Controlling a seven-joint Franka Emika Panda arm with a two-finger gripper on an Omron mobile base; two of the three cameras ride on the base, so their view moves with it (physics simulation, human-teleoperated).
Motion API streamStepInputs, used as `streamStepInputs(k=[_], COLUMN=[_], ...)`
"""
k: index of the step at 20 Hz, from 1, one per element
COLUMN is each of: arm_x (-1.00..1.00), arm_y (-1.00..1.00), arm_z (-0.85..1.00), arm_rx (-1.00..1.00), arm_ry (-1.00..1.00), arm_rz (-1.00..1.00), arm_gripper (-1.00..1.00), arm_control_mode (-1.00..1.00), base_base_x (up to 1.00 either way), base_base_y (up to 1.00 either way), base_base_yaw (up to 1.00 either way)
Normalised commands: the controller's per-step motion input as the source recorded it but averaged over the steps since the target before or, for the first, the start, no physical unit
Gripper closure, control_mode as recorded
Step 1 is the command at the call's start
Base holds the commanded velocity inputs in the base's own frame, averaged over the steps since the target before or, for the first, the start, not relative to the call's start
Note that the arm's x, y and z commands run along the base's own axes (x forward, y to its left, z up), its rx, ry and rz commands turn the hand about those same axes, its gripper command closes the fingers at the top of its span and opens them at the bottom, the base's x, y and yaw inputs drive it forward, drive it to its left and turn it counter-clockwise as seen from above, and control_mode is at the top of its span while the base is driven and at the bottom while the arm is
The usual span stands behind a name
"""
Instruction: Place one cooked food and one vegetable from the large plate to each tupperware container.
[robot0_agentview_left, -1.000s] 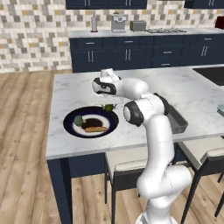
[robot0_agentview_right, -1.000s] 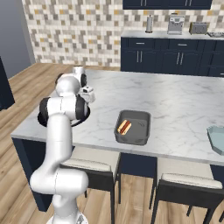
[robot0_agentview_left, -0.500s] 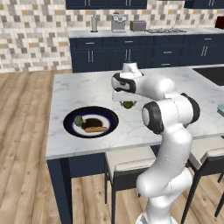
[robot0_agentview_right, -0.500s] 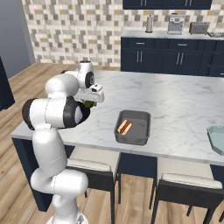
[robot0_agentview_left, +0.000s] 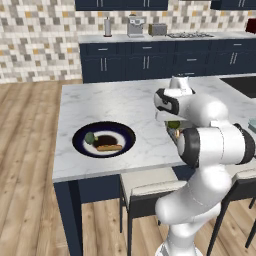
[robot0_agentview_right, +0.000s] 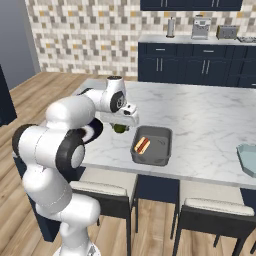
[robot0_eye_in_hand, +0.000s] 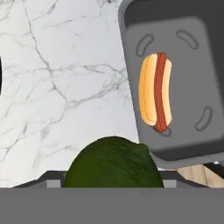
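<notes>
The gripper (robot0_agentview_right: 120, 127) is sitting left of centre in the right base view, hanging over the marble counter (robot0_agentview_right: 210, 125), and its jaws are pinching a rounded green vegetable (robot0_agentview_right: 119, 128) that is showing just under the hand. In the hand view that green vegetable (robot0_eye_in_hand: 111, 162) is bulging up at the bottom centre, between the fingertips. In the left base view the vegetable (robot0_agentview_left: 173, 124) is peeking out right of centre, just beside the white arm.

Just to the right of the gripper in the right base view, the dark grey tray (robot0_agentview_right: 159, 148) is lying near the front edge of the counter with a hot dog (robot0_agentview_right: 142, 145) resting in its left part. In the hand view the tray (robot0_eye_in_hand: 192, 87) is taking up the upper right, and the hot dog (robot0_eye_in_hand: 155, 92) is lying lengthwise in it.

The large plate (robot0_agentview_left: 80, 145) is sitting at lower left of centre in the left base view, carrying a green piece (robot0_agentview_left: 89, 137) and an orange-brown piece (robot0_agentview_left: 109, 147). The pale teal tray (robot0_agentview_right: 248, 159) is showing at the right edge of the right base view.
</notes>
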Motion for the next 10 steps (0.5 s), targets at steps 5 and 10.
streamStepInputs(k=[5, 10], arm_x=[-0.09, 0.02], arm_y=[-0.91, -0.80], arm_z=[-0.01, -0.16], arm_rx=[0.00, 0.00], arm_ry=[0.06, 0.04], arm_rz=[0.00, 0.00], arm_gripper=[1.00, 1.00], arm_control_mode=[-1.00, -1.00], base_base_x=[0.00, 0.00], base_base_y=[0.00, 0.00], base_base_yaw=[0.00, 0.00])
